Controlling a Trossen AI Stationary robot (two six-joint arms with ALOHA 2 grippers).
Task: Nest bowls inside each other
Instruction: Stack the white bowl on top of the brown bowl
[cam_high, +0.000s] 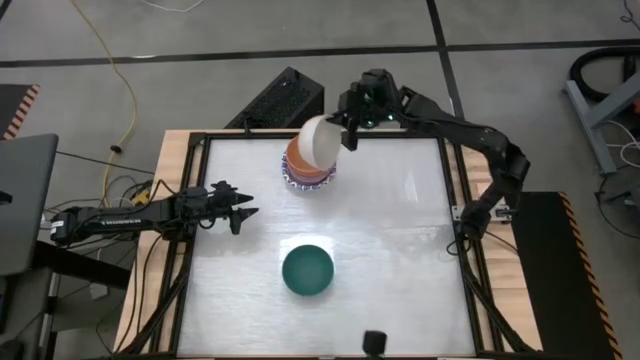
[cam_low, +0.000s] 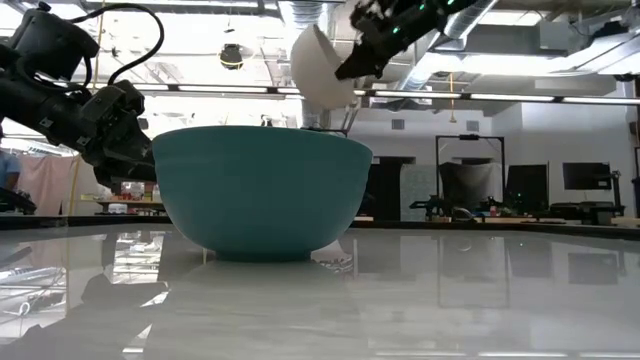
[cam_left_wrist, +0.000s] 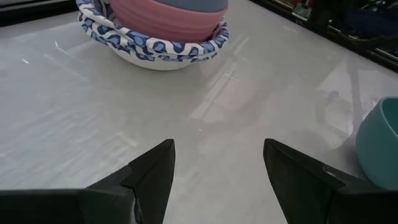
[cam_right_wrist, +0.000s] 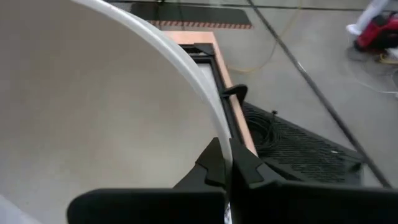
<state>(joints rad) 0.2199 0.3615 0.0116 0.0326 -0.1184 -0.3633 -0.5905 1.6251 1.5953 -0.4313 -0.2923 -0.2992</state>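
Observation:
My right gripper (cam_high: 350, 134) holds a cream bowl (cam_high: 320, 141) in the air near the table's far edge, just above a stack of nested bowls (cam_high: 306, 172). The stack's lowest bowl is white with a blue patterned rim (cam_left_wrist: 155, 48) and has a pink bowl (cam_left_wrist: 168, 18) inside it; the stack rests on the table by that bowl's base. A dark green bowl (cam_high: 307, 271) stands upright on its base toward the near edge. My left gripper (cam_high: 246, 212) waits open at the table's left side, pointing toward the middle. My right gripper pinches the cream bowl's rim (cam_right_wrist: 219, 127), one finger inside the bowl and one outside. The fingers come from the table's far right, slanting a little downward. The bowl hangs clear of the stack, tipped steeply on its side (cam_low: 318, 66).
A black frame (cam_high: 455, 170) edges the white table top. Bare table lies between the stack and the green bowl and on the right half. Beyond the far edge a black box (cam_high: 280, 100) sits on the floor, and a yellow cable (cam_high: 125, 90) runs at the far left.

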